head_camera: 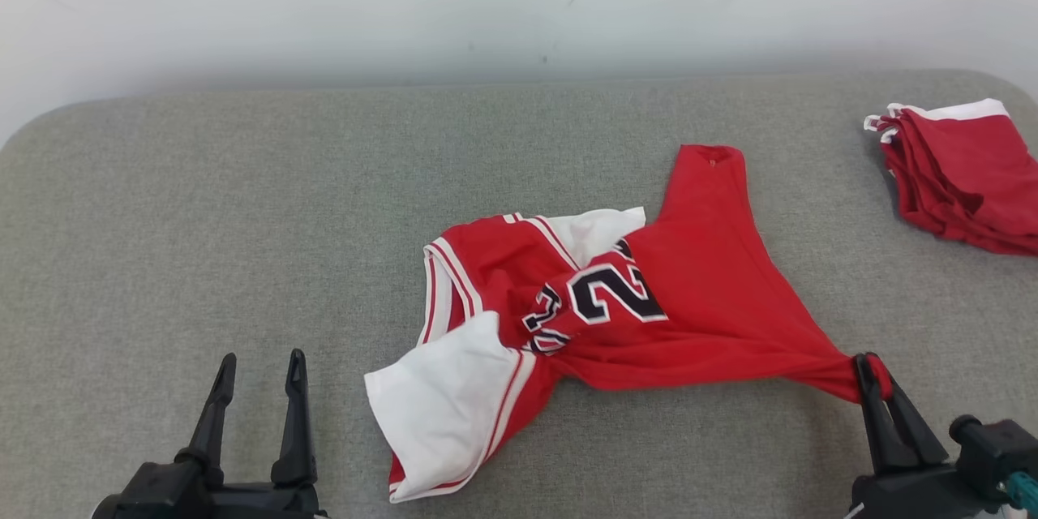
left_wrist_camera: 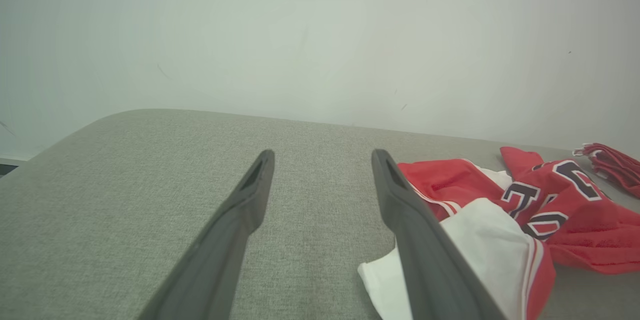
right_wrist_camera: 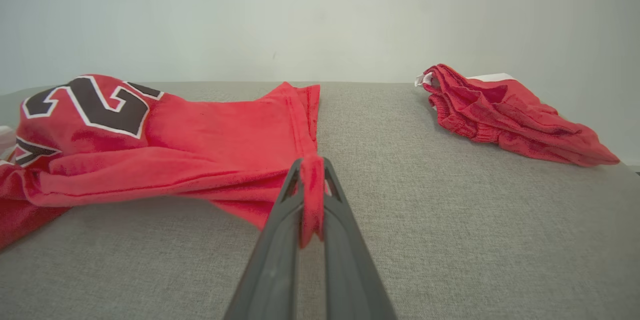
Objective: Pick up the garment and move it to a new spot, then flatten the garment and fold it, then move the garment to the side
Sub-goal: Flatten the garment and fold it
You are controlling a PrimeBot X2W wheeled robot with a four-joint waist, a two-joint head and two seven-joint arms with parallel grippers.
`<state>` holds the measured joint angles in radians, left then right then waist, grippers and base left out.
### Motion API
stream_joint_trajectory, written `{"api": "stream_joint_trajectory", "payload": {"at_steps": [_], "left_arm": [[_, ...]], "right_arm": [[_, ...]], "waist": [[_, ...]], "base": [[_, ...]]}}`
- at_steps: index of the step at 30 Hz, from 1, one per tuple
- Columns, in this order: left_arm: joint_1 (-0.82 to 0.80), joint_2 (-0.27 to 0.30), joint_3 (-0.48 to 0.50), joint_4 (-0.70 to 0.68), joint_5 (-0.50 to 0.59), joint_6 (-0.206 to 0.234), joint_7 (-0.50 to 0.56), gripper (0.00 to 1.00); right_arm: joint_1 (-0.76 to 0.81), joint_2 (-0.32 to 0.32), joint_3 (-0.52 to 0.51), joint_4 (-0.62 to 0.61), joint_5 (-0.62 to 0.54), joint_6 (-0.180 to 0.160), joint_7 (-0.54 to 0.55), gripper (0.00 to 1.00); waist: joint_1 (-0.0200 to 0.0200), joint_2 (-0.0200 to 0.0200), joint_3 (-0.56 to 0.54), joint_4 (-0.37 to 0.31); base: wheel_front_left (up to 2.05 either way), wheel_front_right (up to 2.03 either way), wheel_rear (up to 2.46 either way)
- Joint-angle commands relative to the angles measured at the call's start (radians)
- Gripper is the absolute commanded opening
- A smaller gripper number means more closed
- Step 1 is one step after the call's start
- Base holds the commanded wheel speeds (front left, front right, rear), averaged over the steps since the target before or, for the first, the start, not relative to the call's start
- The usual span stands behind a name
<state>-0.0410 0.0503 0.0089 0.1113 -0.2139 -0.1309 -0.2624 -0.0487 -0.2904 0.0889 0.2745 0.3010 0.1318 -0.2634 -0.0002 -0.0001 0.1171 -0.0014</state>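
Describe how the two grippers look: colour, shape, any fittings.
Left gripper: two long, plain matte black fingers that taper to narrow tips, each with a slot near the tip, rising from a blocky black base. Right gripper: the same slim dark build; beside it sits a rounded black knob with a teal fitting.

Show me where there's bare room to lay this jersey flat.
Widest bare stretch: left of the jersey, from the open left gripper back to the wall. Crowded on the right, between the red pile and right gripper.
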Motion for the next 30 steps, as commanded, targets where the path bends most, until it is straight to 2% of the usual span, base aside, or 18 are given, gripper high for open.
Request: {"api": "stream_joint_trajectory", "payload": {"at_steps": [1, 2, 16, 25, 30], "left_arm": [[0.012, 0.000, 0.002, 0.000, 0.007, 0.001, -0.003, 1.00], [0.015, 0.001, 0.001, 0.000, 0.006, 0.001, -0.003, 1.00], [0.038, 0.012, 0.010, -0.008, 0.009, 0.001, -0.003, 1.00], [0.065, 0.010, 0.015, -0.013, 0.018, 0.001, -0.003, 1.00], [0.045, 0.026, -0.015, -0.001, 0.016, 0.001, -0.003, 1.00]], "right_arm": [[0.005, 0.005, -0.007, -0.004, -0.003, -0.003, -0.001, 0.69], [0.013, 0.013, -0.013, -0.003, -0.003, -0.003, -0.001, 1.00], [0.062, 0.103, -0.101, -0.184, -0.062, -0.003, -0.001, 1.00], [0.114, 0.160, -0.130, -0.220, -0.092, -0.003, -0.001, 1.00], [0.111, 0.169, -0.120, -0.210, -0.097, -0.003, -0.001, 1.00]], "waist": [[0.0002, 0.0001, -0.003, 0.000], [0.0002, 0.0001, -0.005, 0.000], [0.0002, 0.0001, -0.042, 0.009], [0.0002, 0.0001, -0.054, 0.013], [0.0002, 0.0001, -0.052, 0.002]], "base": [[0.00, 0.00, 0.00], [0.00, 0.00, 0.00], [0.00, 0.00, 0.00], [0.00, 0.00, 0.00], [0.00, 0.00, 0.00]]}}
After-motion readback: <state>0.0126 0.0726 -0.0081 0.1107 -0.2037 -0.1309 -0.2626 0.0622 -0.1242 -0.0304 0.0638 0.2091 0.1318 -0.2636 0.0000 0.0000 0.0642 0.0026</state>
